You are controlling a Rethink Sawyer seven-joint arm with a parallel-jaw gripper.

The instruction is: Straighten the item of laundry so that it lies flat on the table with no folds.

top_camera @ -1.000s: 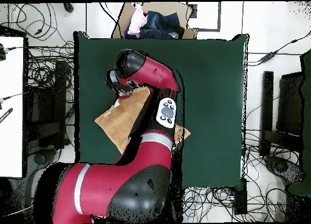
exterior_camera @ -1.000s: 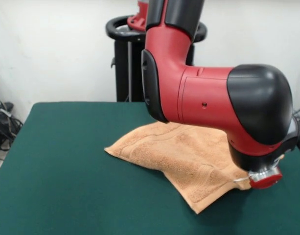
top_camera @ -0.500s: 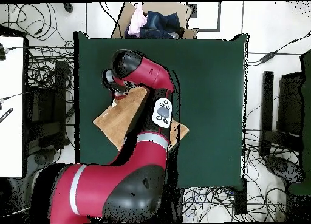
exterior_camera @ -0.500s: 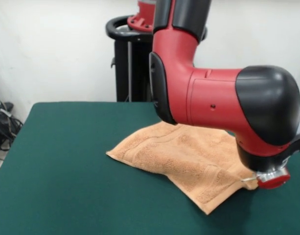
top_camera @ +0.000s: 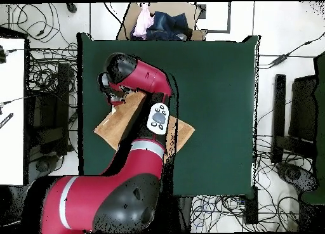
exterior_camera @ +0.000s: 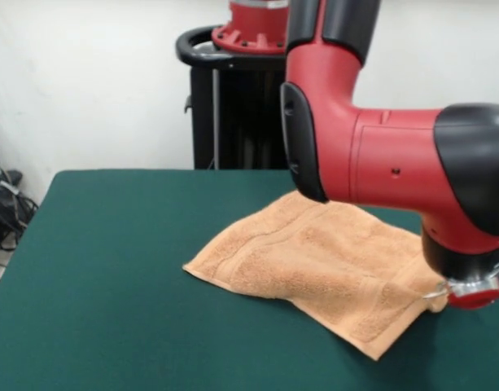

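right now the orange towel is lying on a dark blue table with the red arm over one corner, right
Not quite: the table is dark green, not blue, as the front view shows. The orange towel does lie on it, with the red arm over one corner.

Robot lab, floor cables (top_camera: 44, 73), pedestal (exterior_camera: 225, 98)

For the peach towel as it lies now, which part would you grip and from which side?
Probably the free corner pointing toward the camera in the front view, approached from above. The towel lies mostly spread on the table, with that corner's edges clear on bare green cloth. The corner by the gripper is already held.
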